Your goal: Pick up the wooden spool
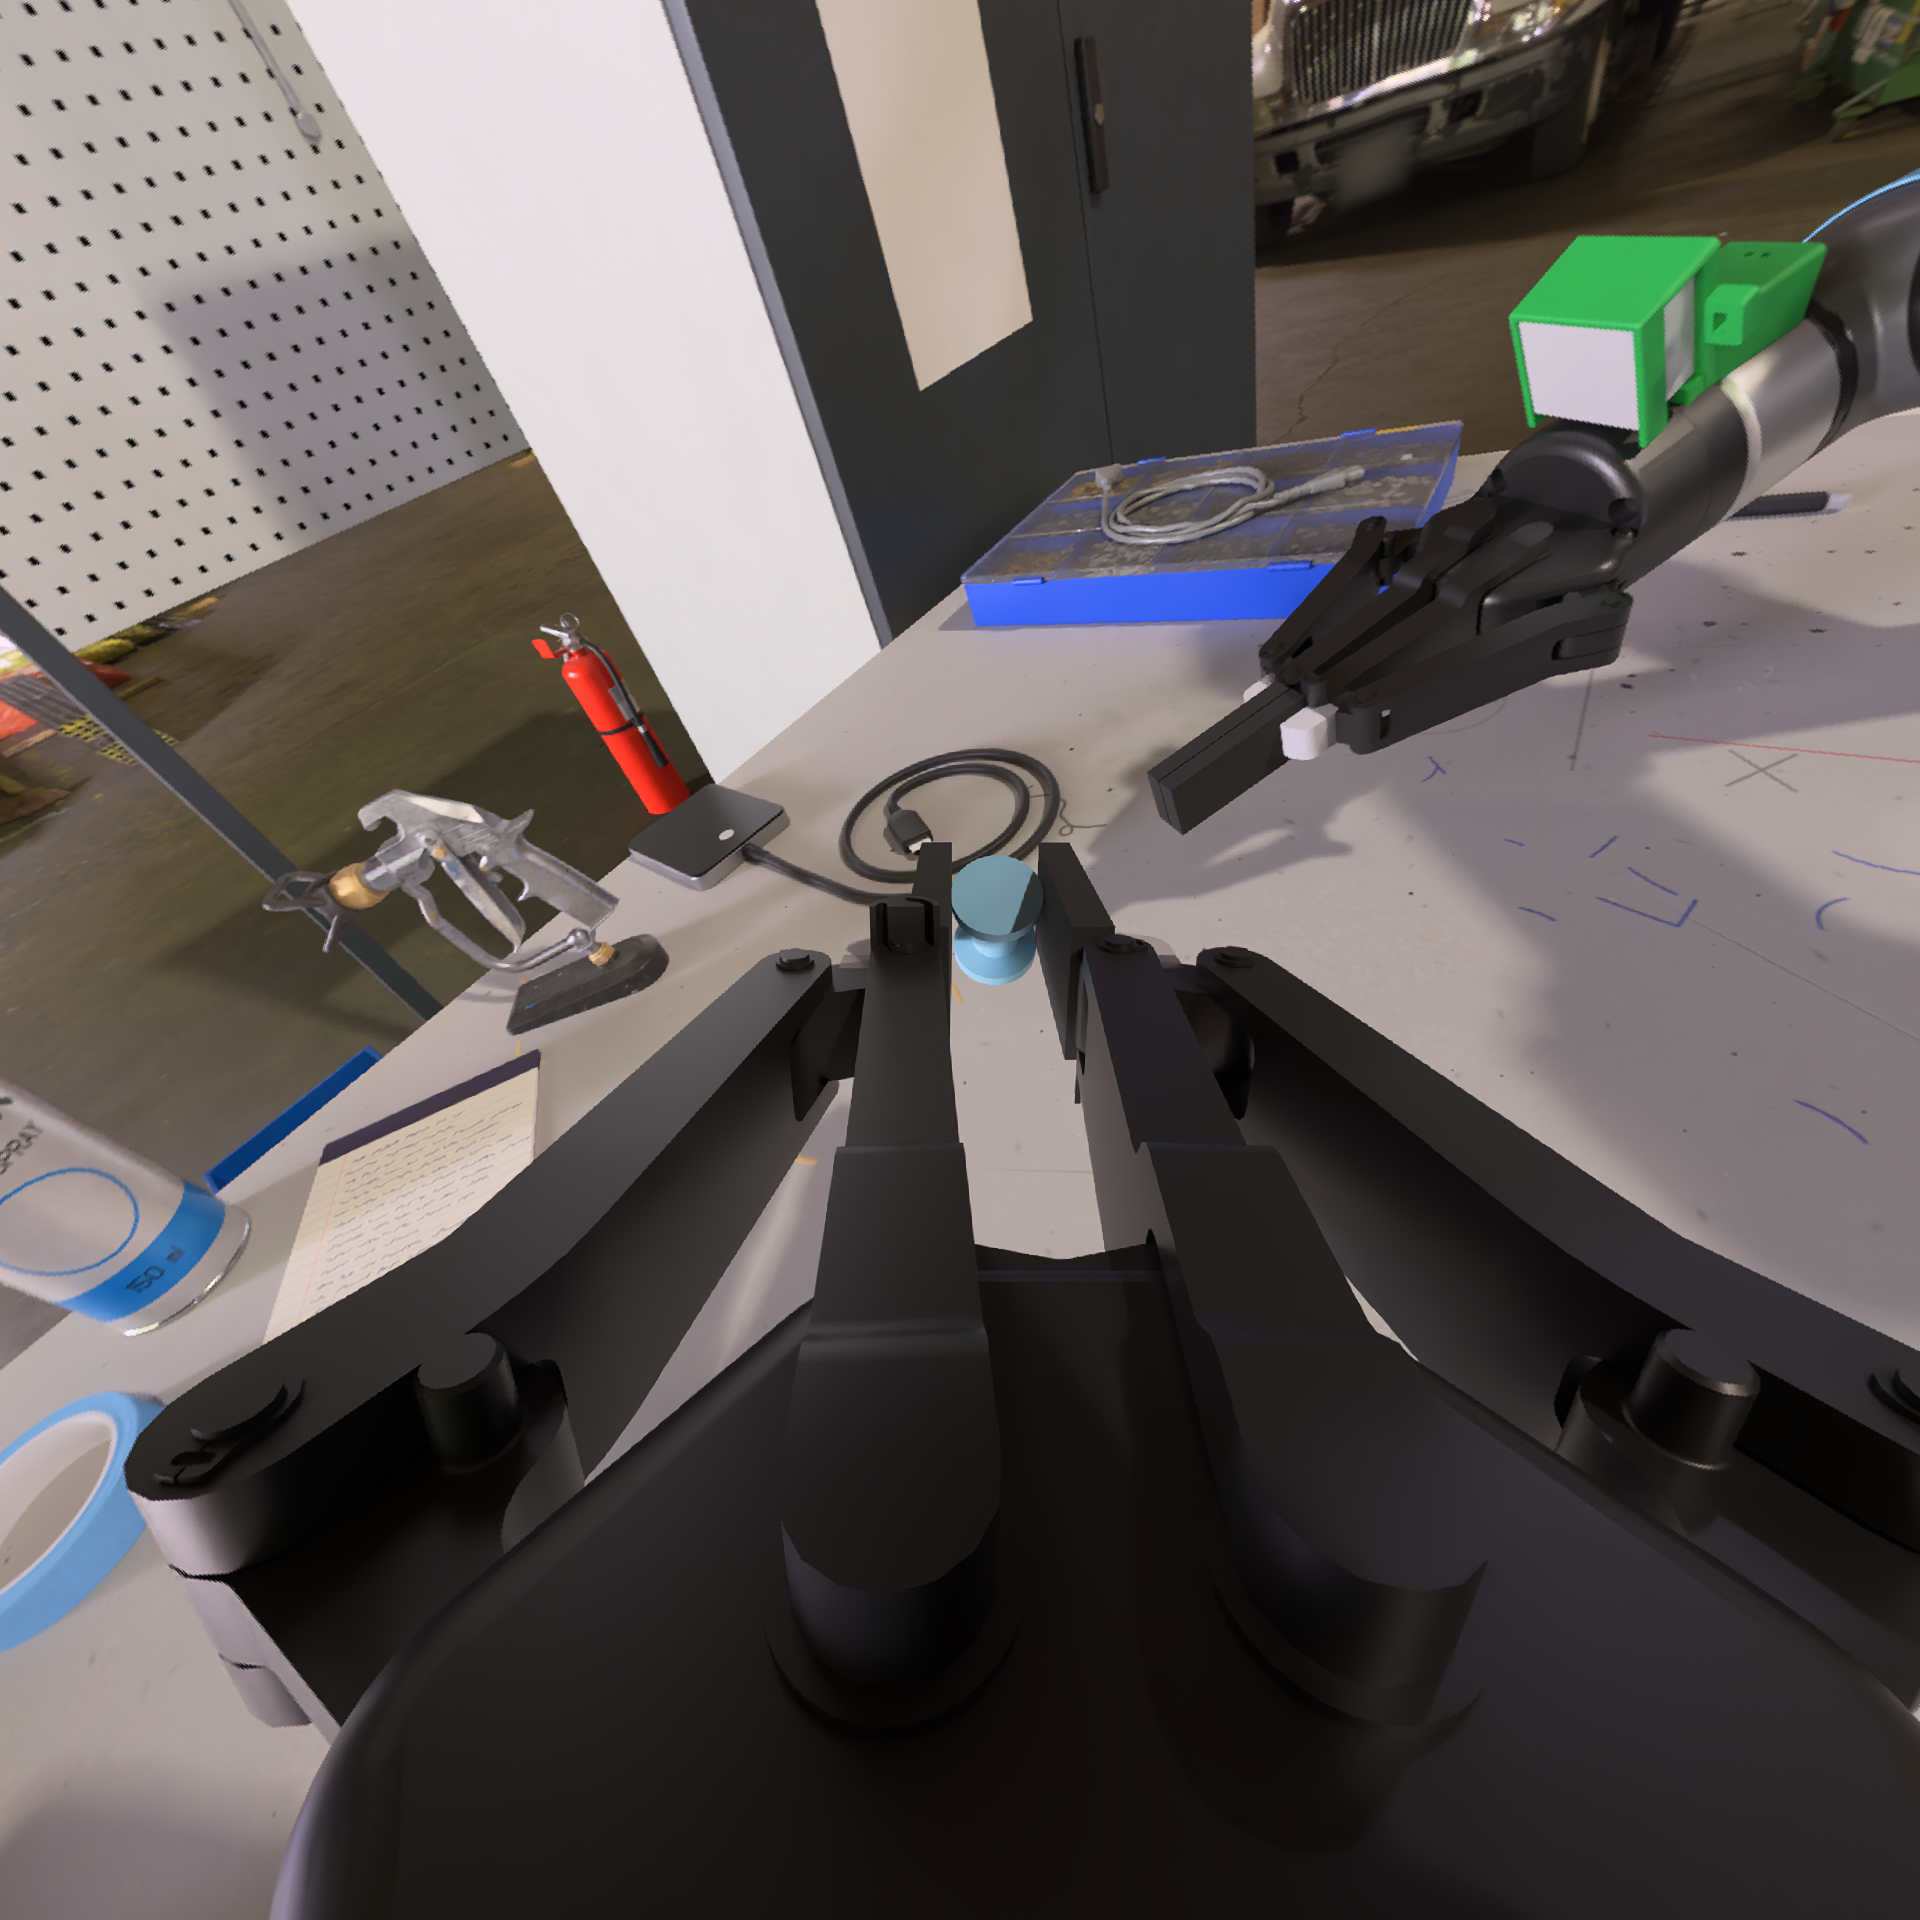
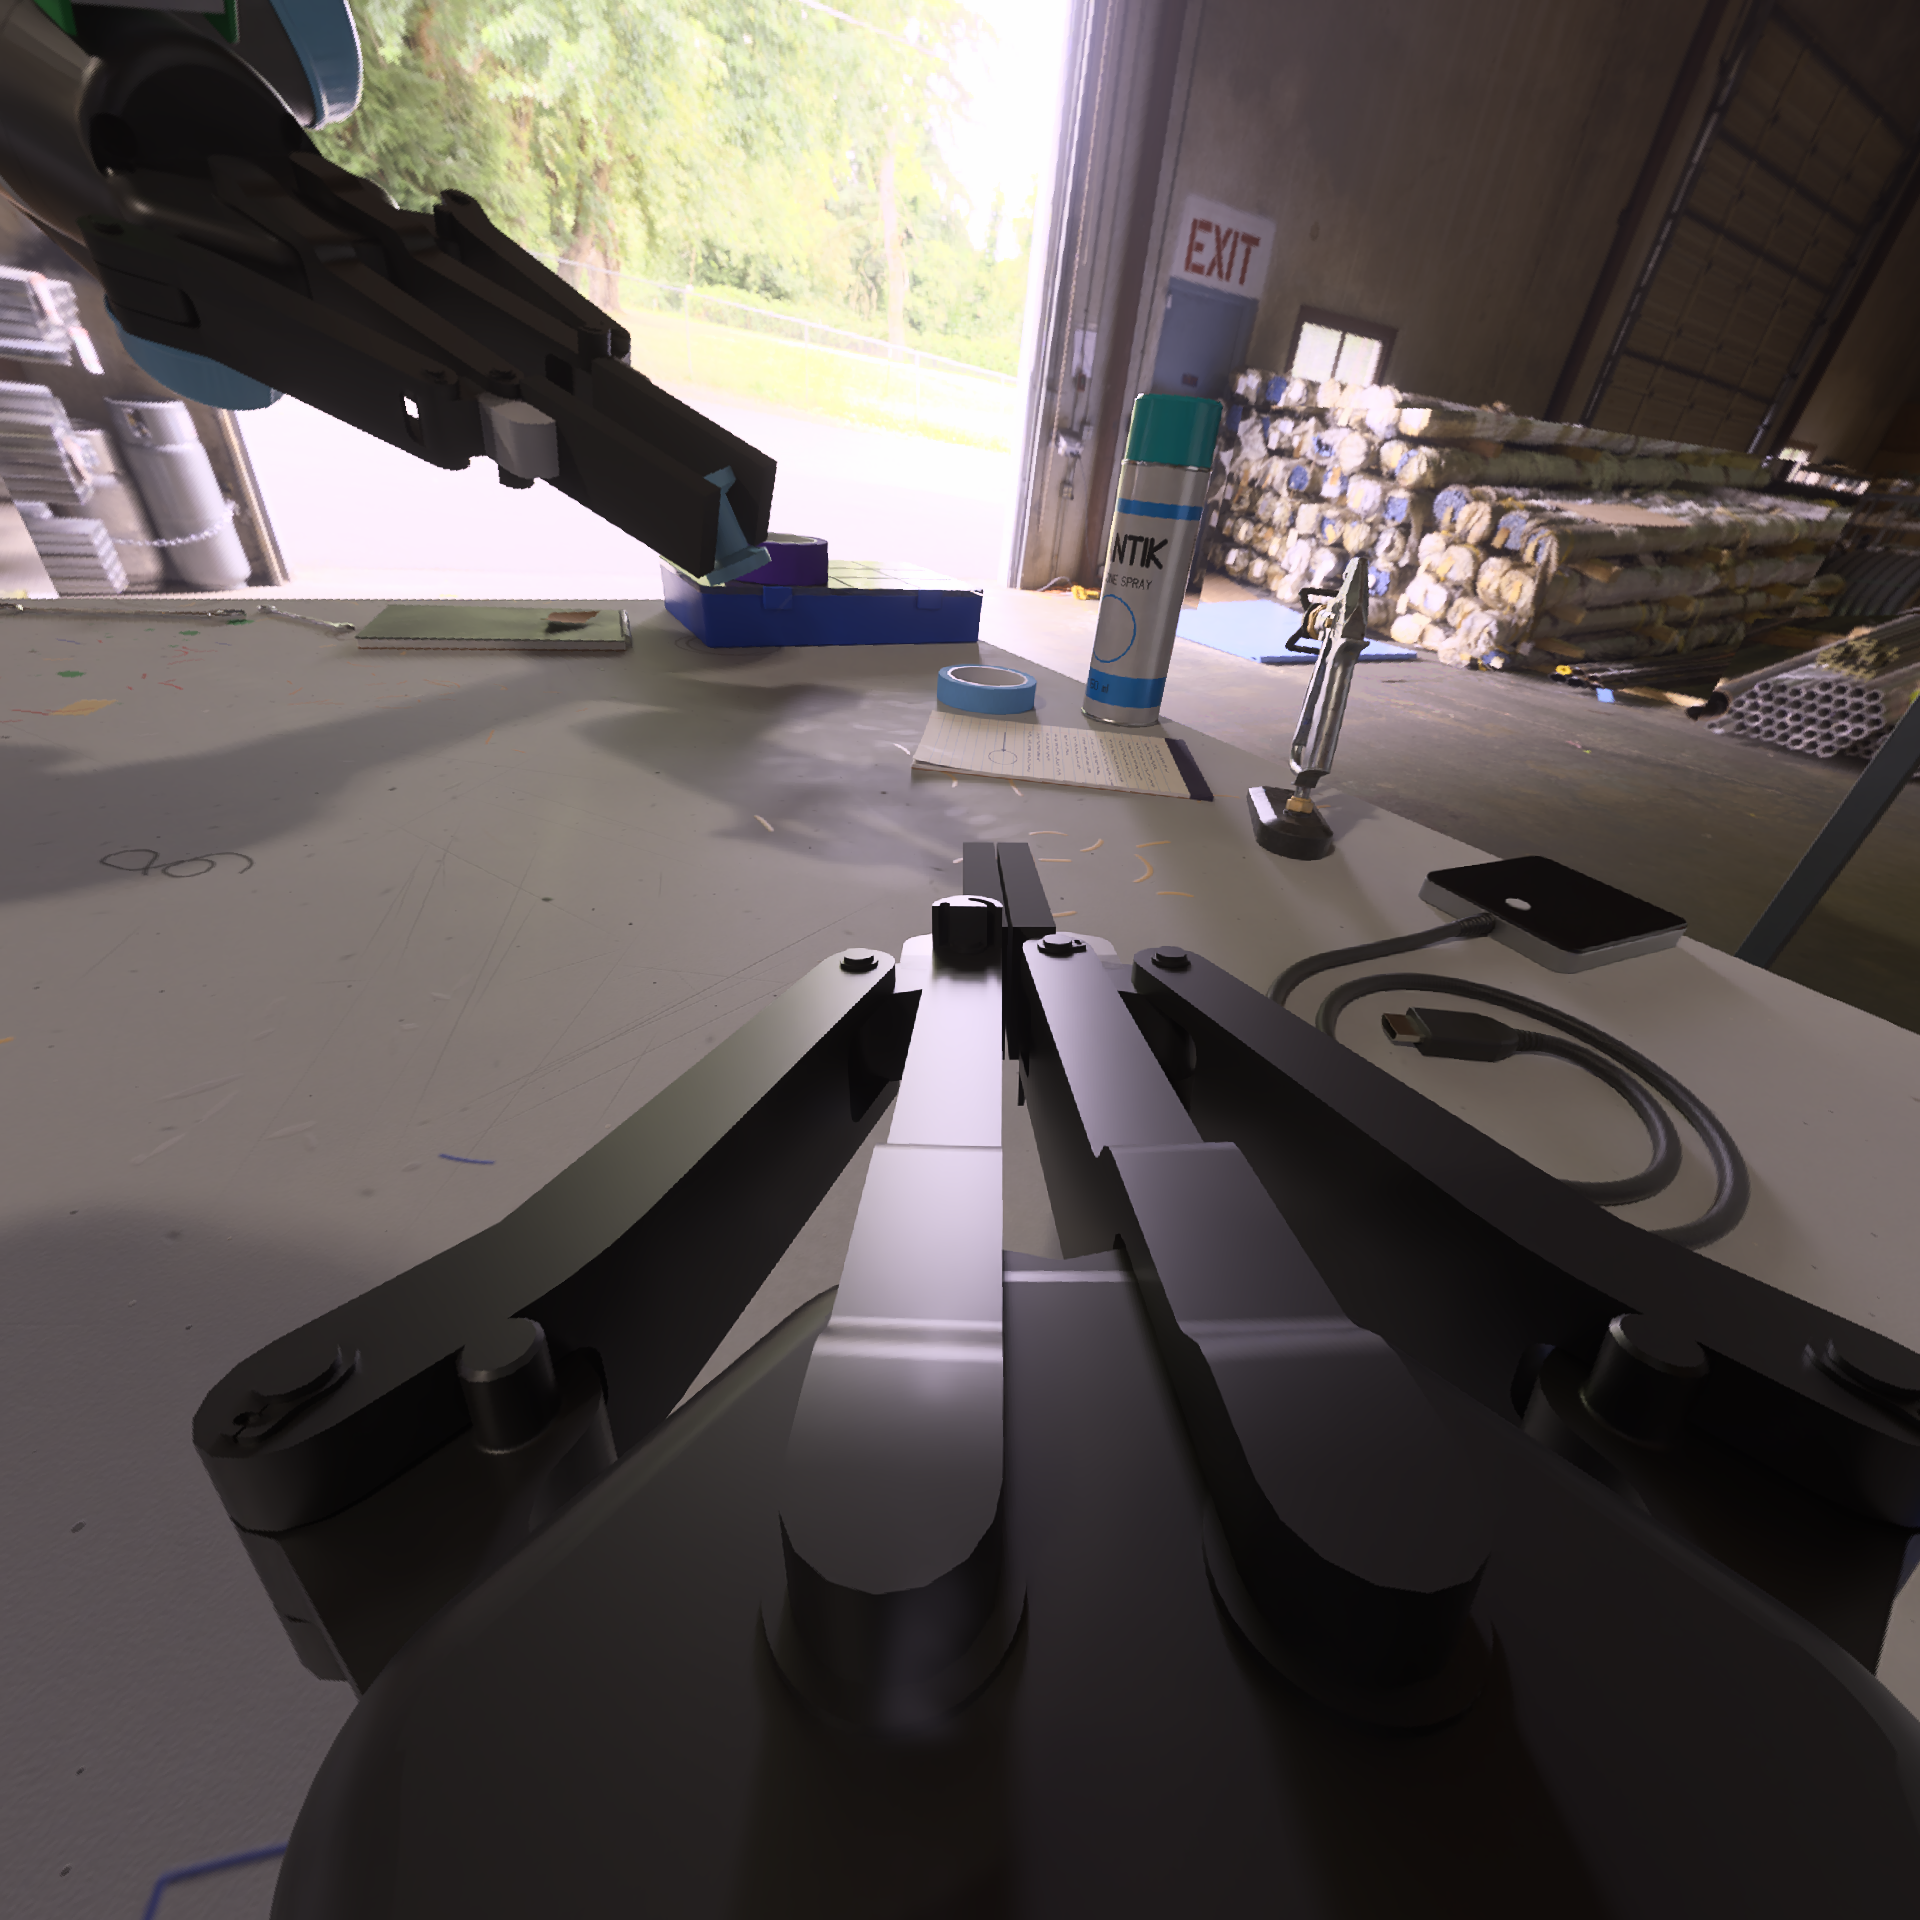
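The spool (image 1: 995, 921) is light blue, with two round flanges and a narrow waist. My left gripper (image 1: 995, 883) is shut on it, one finger on each side, and holds it above the grey table (image 1: 1455, 1039). In the right wrist view the left gripper (image 2: 743, 520) hangs in the air at upper left with the spool (image 2: 735, 540) showing between its fingertips. My right gripper (image 2: 1003, 883) is shut and empty, low over the table. It also shows in the left wrist view (image 1: 1195, 784) at the right, shut.
On the table are a coiled black cable (image 1: 951, 816) with a flat hub (image 1: 709, 834), a spray gun on a stand (image 1: 488, 883), a notepad (image 1: 416, 1184), a spray can (image 2: 1148, 566), a blue tape roll (image 2: 987, 688) and a blue parts box (image 1: 1195, 540).
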`<state>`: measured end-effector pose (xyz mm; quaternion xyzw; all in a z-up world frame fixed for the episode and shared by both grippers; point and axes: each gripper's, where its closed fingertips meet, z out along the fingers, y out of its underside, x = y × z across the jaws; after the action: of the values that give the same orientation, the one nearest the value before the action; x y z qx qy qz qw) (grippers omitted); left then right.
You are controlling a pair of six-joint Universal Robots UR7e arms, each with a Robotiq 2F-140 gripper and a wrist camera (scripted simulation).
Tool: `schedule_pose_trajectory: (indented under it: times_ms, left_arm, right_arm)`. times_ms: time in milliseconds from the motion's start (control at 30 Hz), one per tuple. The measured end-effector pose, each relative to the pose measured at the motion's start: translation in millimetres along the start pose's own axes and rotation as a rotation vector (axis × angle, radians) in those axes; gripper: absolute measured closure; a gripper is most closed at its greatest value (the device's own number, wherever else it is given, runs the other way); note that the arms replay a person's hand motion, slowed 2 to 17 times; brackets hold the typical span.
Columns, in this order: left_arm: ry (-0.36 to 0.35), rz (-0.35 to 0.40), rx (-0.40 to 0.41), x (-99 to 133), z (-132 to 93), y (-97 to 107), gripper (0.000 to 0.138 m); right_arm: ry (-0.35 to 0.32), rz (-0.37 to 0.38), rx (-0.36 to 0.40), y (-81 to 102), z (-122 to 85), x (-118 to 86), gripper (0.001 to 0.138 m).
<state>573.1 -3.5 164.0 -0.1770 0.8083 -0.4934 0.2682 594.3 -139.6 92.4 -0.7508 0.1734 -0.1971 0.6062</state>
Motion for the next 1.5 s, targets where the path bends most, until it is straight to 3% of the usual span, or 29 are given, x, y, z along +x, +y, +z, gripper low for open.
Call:
schedule_pose_trajectory:
  times_ms: [800,1500]
  left_arm:
    - [0.156,0.035,-0.064,15,41,-34,0.116]
    - [0.259,0.077,-0.153,26,69,-33,0.116]
  right_arm:
    - [-0.003,-0.014,0.004,-0.5,0,-2,0.138]
    - [-0.005,-0.024,0.001,-0.1,0,-3,0.138]
